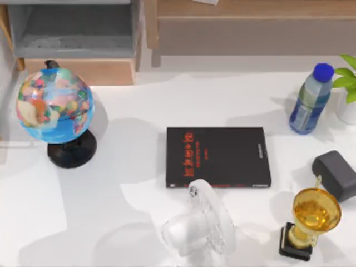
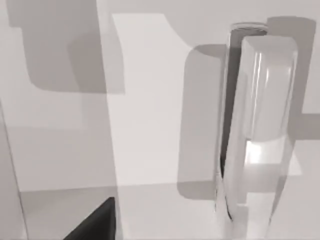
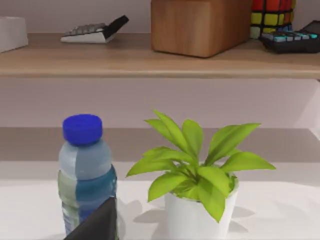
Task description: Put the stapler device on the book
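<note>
The book (image 1: 218, 157) is black with red lettering and lies flat at the table's centre. The stapler device is on the table just in front of the book's near edge, its white body overlapping that edge as seen from above. In the left wrist view the stapler device (image 2: 262, 115) is a narrow white bar lying on the white table. It lies well to one side of the dark finger (image 2: 97, 225) and apart from it. My left gripper is open and holds nothing. My right gripper is open too, and its dark finger (image 3: 100, 222) points toward the bottle.
A globe (image 1: 54, 108) stands at the left. On the right are a water bottle (image 1: 310, 100), a potted plant (image 1: 347, 83), a dark grey block (image 1: 335, 174) and a gold trophy (image 1: 311, 219). Wooden shelves (image 1: 245, 28) run along the back.
</note>
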`<state>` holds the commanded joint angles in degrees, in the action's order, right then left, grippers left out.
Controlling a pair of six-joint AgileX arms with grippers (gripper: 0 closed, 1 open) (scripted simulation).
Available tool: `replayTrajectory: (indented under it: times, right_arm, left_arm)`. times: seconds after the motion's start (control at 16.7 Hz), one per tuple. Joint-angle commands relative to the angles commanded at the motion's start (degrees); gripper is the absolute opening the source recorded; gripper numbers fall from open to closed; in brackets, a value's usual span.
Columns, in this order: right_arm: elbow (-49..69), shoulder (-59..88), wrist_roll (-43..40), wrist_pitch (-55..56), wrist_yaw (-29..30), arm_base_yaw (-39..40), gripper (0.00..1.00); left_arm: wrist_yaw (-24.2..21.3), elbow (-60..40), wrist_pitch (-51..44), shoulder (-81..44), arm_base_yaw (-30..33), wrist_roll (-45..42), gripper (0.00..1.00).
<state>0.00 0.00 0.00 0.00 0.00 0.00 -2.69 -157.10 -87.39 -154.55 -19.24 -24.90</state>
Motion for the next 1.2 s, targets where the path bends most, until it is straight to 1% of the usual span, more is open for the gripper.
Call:
replayTrajectory:
  times: [0.12, 0.42, 0.66, 0.84, 1.2]
  right_arm:
    - [0.00, 0.00, 0.00, 0.00, 0.00, 0.00, 1.00]
    - [0.00, 0.00, 0.00, 0.00, 0.00, 0.00, 1.00]
    - [0.00, 0.00, 0.00, 0.00, 0.00, 0.00, 1.00]
    - [0.00, 0.00, 0.00, 0.00, 0.00, 0.00, 1.00]
    - [0.00, 0.00, 0.00, 0.00, 0.00, 0.00, 1.00]
  left_arm:
    - [0.03, 3.03, 0.83, 2.18, -0.20, -0.13, 1.00]
    - [0.07, 14.16, 5.10, 9.06, -0.28, -0.53, 1.00]
    - [0.07, 19.59, 9.57, 10.09, -0.80, -0.99, 1.00]
    - [-0.08, 20.50, 12.60, 7.78, -0.64, -0.96, 1.00]
    - [-0.04, 16.13, 13.88, 2.40, 0.36, 0.15, 1.00]
